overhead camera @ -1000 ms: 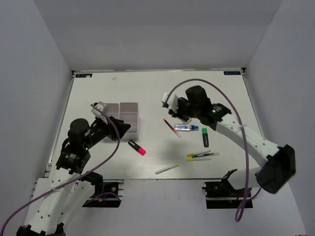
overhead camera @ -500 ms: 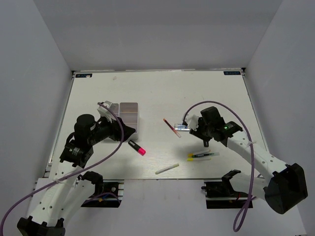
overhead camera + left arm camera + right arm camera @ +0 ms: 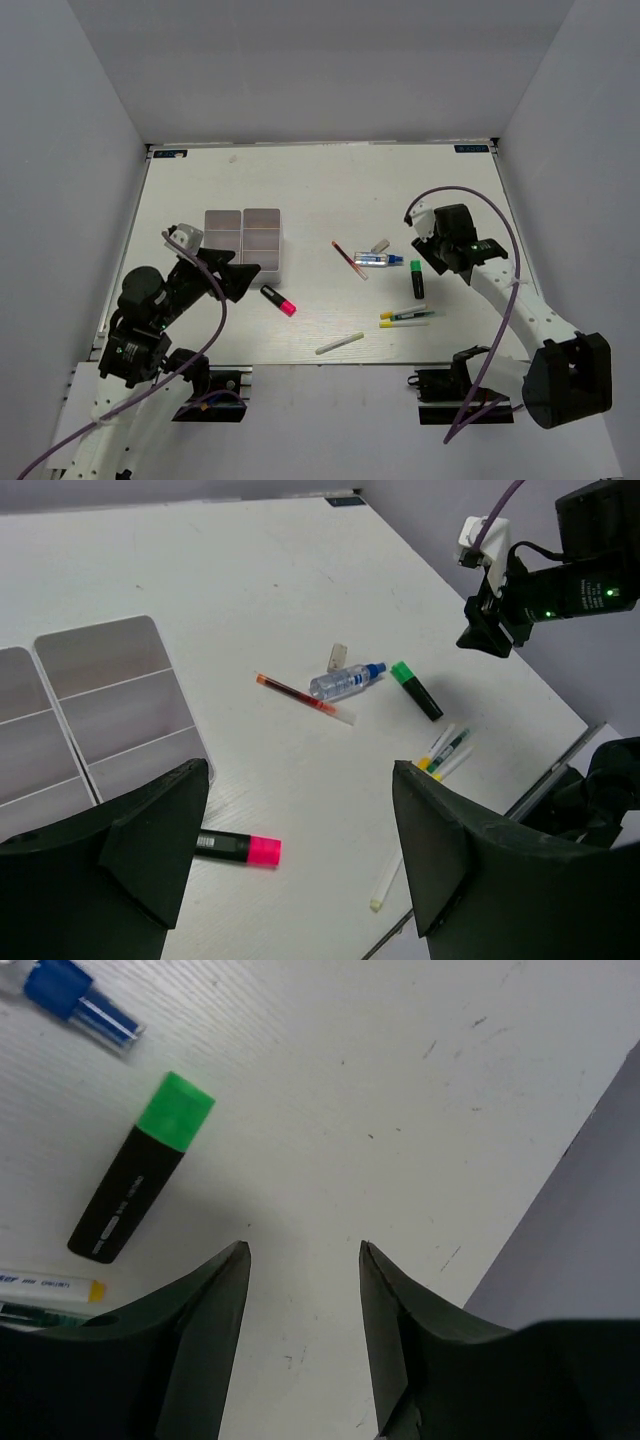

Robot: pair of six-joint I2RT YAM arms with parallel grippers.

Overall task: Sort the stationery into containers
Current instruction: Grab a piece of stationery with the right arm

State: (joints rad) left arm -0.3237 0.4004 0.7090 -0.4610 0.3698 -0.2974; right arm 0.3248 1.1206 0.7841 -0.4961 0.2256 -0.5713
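Note:
The containers (image 3: 245, 238) are joined white bins at the left, and they also show in the left wrist view (image 3: 110, 710). A pink-tipped highlighter (image 3: 278, 300) (image 3: 238, 847) lies just in front of them. The red pen (image 3: 349, 259), clear-blue tube (image 3: 378, 260), small eraser (image 3: 380, 244), green-tipped highlighter (image 3: 416, 279) (image 3: 140, 1195), yellow-capped markers (image 3: 412, 316) and white stick (image 3: 340, 343) lie mid-table. My left gripper (image 3: 243, 272) (image 3: 300, 770) is open and empty, raised near the bins' front corner. My right gripper (image 3: 437, 262) (image 3: 302, 1250) is open and empty over bare table, right of the green highlighter.
The table's right edge and the grey wall (image 3: 600, 1210) are close to the right gripper. The near table edge (image 3: 560, 770) runs just past the markers. The right arm (image 3: 540, 580) shows in the left wrist view.
My right gripper has moved right from over the pen and tube to beside the green highlighter, leaving the eraser in view. My left arm has moved only slightly.

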